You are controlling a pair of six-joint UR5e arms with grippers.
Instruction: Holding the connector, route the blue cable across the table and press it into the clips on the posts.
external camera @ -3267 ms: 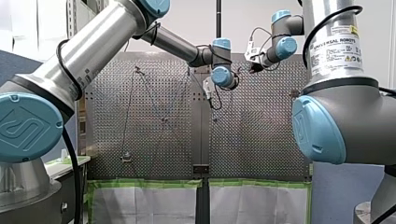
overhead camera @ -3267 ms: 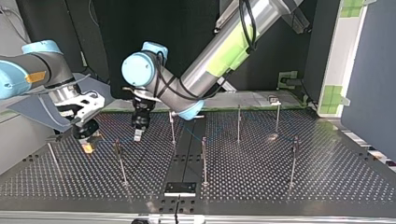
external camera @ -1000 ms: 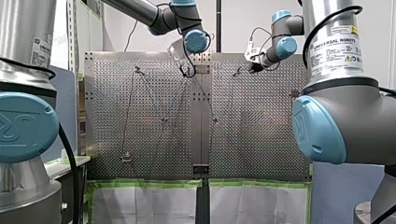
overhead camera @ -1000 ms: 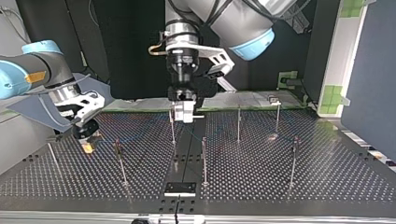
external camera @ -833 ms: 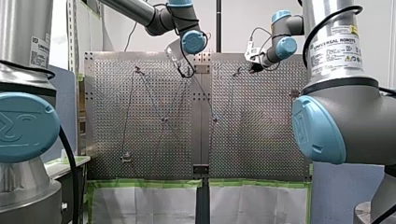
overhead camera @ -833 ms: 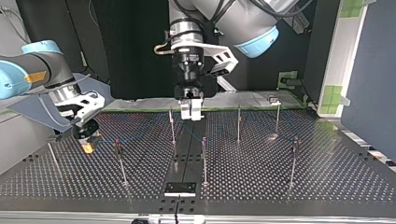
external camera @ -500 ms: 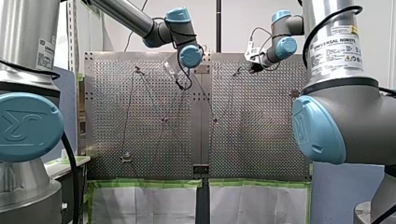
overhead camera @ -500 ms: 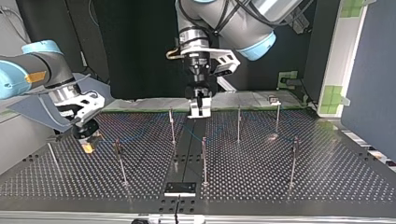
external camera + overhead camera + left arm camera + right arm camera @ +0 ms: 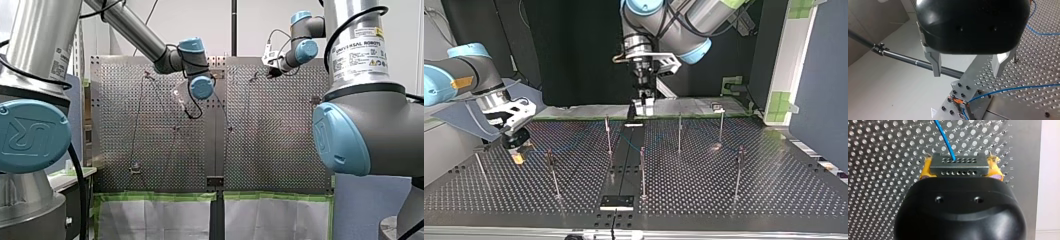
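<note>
Blue cable [image 9: 946,138] looks thin, light and floppy, so it's probably best treated like string rather than wire. It can't be pushed anywhere, only pulled and kept a bit taut, or slack will likely sag between the posts [image 9: 679,132].

The connector [image 9: 958,166] is the only rigid bit, so that's judged the sensible place for a grip. That's where it's held, clamped by its ends between the yellow pads [image 9: 924,171] of the right gripper [image 9: 960,168], with the cable leaving the face turned away from the gripper. In the top view that gripper is seen low over the perforated table [image 9: 724,195], near its left edge toward the far corner.

From there the cable is strung faintly across the table among the posts. In the left wrist view it's seen running to a small orange-tipped fixture [image 9: 958,101] on the plate at the middle of the far edge. The left gripper [image 9: 968,67] hangs above that spot, fingers [image 9: 935,63] spread wide with nothing between them.

For pressing it in at a post, a gentle pinch just beside the post would likely be needed, since a thin jacket could slip or kink.
</note>
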